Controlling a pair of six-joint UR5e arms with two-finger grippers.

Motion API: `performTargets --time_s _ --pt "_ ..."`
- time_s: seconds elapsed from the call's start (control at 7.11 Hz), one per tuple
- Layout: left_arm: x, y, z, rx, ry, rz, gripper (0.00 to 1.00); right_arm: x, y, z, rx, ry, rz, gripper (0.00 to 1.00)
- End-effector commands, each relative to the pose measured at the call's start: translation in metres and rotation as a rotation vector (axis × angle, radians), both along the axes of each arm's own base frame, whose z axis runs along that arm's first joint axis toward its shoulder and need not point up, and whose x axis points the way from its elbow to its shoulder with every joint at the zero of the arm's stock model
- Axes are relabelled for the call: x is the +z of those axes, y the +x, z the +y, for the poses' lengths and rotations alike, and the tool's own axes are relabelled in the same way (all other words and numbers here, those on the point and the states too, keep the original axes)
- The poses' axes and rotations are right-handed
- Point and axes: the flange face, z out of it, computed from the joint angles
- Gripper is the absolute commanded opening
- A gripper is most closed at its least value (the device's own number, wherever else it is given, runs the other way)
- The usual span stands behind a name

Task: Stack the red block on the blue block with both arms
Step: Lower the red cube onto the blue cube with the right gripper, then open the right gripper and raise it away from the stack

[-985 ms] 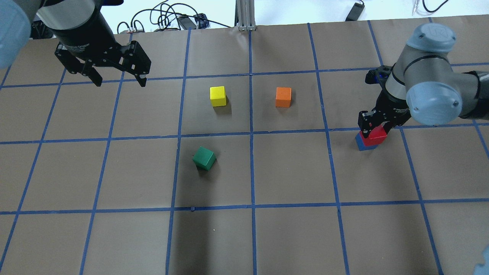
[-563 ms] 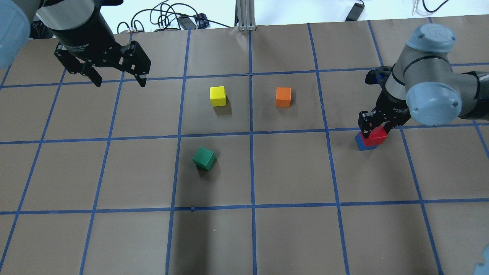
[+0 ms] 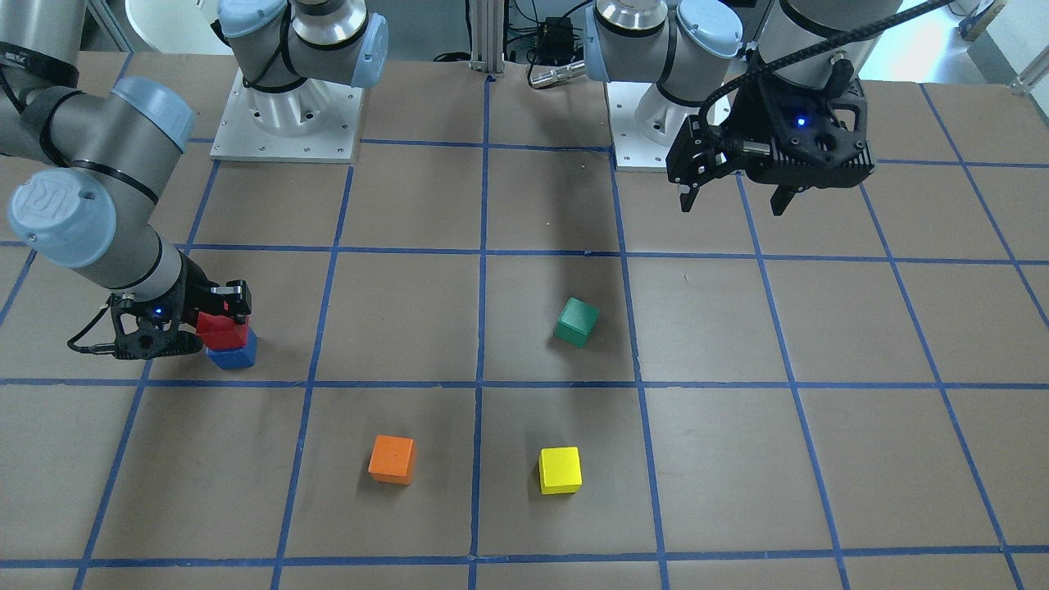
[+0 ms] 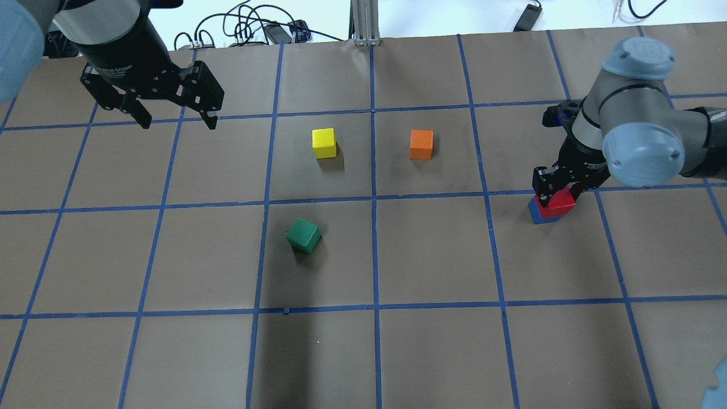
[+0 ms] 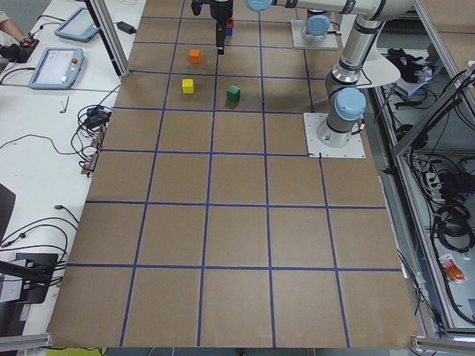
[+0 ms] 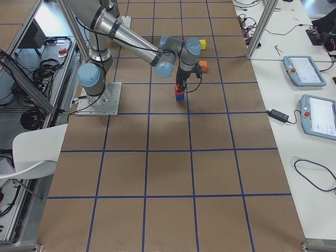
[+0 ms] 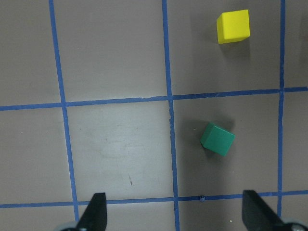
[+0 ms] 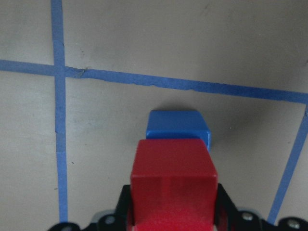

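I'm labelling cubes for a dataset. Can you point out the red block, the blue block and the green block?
red block point(image 8: 173, 161): right wrist view, on its lighter visible face.
blue block point(image 8: 175, 124): right wrist view, on the face showing past the red block.
green block point(image 4: 303, 233): overhead view, on its top face.

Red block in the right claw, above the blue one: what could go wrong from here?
The red block looks offset from the blue block in the right wrist view, so on release it may overhang and tip. The right claw is shut on the red block; whether it rests on the blue one is unclear, so opening early could drop it askew.
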Motion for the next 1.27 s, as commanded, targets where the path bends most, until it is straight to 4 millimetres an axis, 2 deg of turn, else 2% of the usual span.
performTargets --time_s 0.0,0.28,0.42,0.84,0.99,1.13 --pt "0.000 0.000 0.000 -0.001 0.000 0.001 1.00 0.000 0.000 -0.001 -0.002 -0.001 0.003 1.00" --pt "0.001 0.000 0.001 0.001 -0.002 0.001 1.00 0.009 -0.002 -0.001 -0.008 -0.004 0.009 1.00" --pt "0.001 0.000 0.001 -0.001 -0.002 0.001 1.00 0.026 -0.001 -0.002 -0.017 -0.017 0.010 1.00" --pt "0.001 0.000 0.001 -0.001 -0.002 0.001 1.00 0.129 0.009 -0.015 -0.116 0.013 0.009 1.00" --pt "0.000 0.000 0.000 -0.001 -0.001 0.001 1.00 0.152 0.028 -0.013 -0.110 -0.007 0.017 1.00" --pt "0.001 0.000 0.001 -0.001 -0.002 0.001 1.00 0.174 0.058 -0.002 -0.124 -0.046 0.035 1.00"
